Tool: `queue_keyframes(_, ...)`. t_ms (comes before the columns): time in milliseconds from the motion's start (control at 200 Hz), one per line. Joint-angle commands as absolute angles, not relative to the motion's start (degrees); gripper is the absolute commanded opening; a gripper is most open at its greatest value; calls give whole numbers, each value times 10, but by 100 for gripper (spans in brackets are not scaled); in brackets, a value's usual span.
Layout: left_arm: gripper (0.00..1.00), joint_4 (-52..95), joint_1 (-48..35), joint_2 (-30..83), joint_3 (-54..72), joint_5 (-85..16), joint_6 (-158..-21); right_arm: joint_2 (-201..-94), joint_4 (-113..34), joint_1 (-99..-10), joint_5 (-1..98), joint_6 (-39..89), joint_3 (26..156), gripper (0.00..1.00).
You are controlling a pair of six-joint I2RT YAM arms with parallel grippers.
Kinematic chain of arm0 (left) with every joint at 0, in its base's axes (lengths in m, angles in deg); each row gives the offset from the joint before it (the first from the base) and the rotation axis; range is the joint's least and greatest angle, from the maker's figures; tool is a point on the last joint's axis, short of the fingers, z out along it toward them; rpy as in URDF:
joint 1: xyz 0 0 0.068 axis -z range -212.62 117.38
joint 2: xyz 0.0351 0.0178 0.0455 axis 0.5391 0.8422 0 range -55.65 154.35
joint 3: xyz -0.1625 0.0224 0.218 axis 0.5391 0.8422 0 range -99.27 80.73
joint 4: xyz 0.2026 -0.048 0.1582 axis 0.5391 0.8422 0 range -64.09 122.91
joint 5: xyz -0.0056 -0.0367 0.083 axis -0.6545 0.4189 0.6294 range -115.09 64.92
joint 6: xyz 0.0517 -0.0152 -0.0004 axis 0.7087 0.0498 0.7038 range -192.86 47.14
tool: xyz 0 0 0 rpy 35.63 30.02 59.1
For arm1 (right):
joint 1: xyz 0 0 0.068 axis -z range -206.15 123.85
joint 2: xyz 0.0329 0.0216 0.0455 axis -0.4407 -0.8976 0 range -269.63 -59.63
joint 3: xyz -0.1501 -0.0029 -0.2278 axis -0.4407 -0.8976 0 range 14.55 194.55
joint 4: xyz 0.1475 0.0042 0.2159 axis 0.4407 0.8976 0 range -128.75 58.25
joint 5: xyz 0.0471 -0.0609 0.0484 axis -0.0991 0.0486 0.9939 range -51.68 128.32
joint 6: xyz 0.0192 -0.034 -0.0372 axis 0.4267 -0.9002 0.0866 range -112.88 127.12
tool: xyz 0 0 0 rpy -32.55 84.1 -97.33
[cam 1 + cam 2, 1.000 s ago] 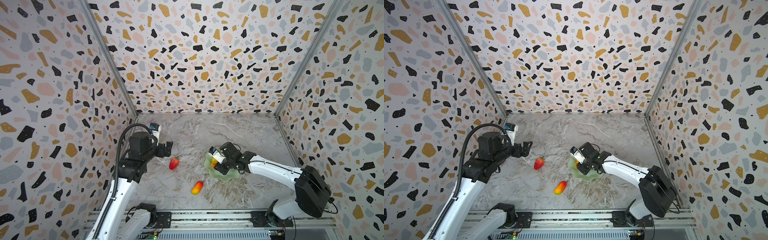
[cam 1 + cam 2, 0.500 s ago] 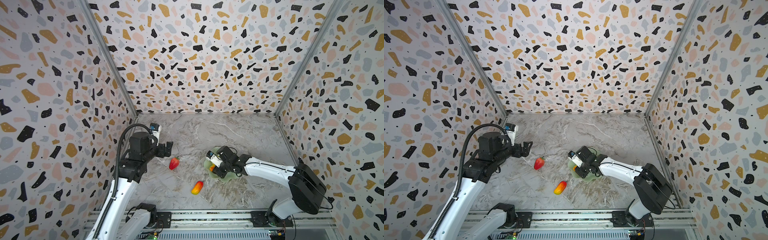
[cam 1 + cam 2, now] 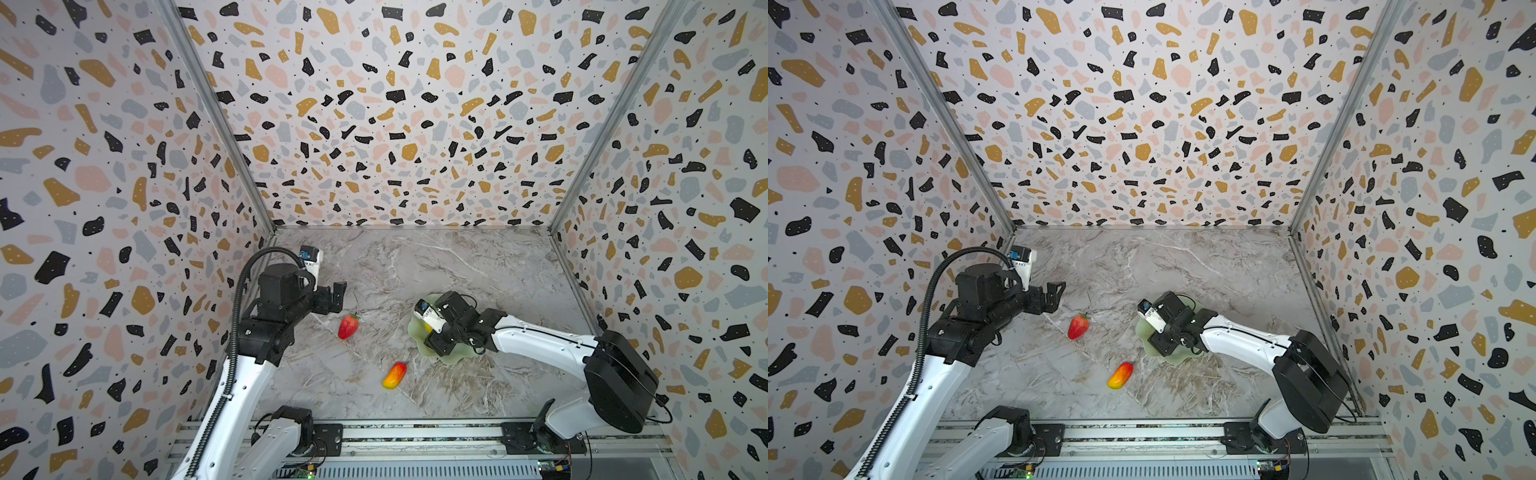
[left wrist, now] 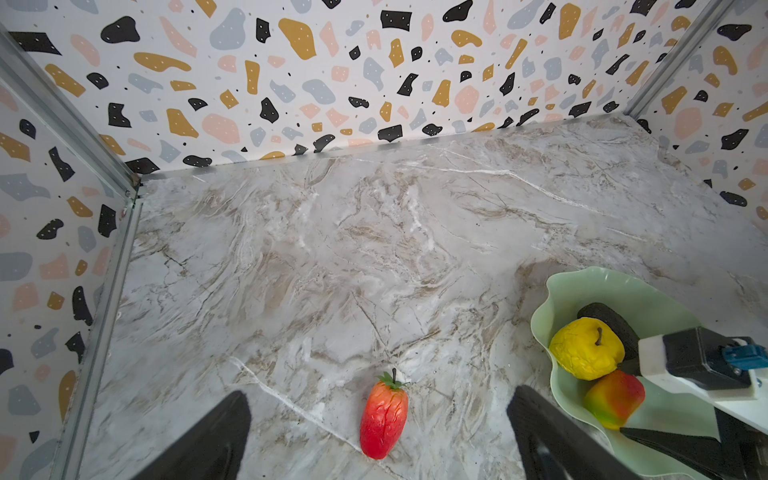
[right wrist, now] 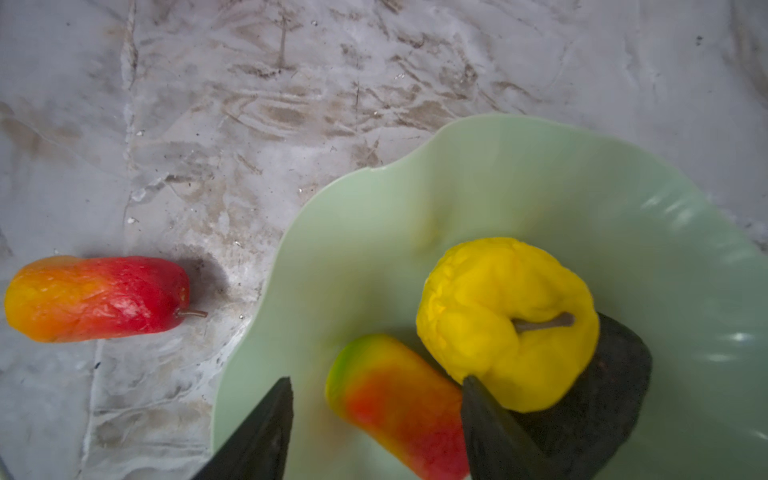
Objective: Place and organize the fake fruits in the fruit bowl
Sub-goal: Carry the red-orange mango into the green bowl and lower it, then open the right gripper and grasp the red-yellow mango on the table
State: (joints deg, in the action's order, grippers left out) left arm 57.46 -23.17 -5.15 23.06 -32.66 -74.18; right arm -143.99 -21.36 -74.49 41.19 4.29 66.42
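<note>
In the bowl: yellow fruit, avocado and bowl mango. The yellow fruit leans on the avocado and touches the mango.
Bowl position: right of centre on the table in both top views.
Strawberry: on the table, left of the bowl, well apart from it.
Table mango: lying flat near the bowl's rim on the arm-base side, not touching.
Right gripper: down inside the bowl, jaws spread either side of the bowl mango. There is a gap at one finger and the other is against the yellow fruit; nothing is clamped.
Left gripper: above the table, jaws wide and empty, strawberry just below.
</note>
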Motion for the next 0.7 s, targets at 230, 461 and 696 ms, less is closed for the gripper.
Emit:
queue_keyframes(230,100,573,-230,-68,223,-333,-757,-1357,-206,-764,429,10,701,99)
queue_keyframes(461,100,588,-230,-85,234,-307,-778,-1396,-331,-818,532,-75,674,99)
queue_keyframes(696,99,588,-230,-101,239,-301,-791,-1490,-336,-852,583,-193,724,99)
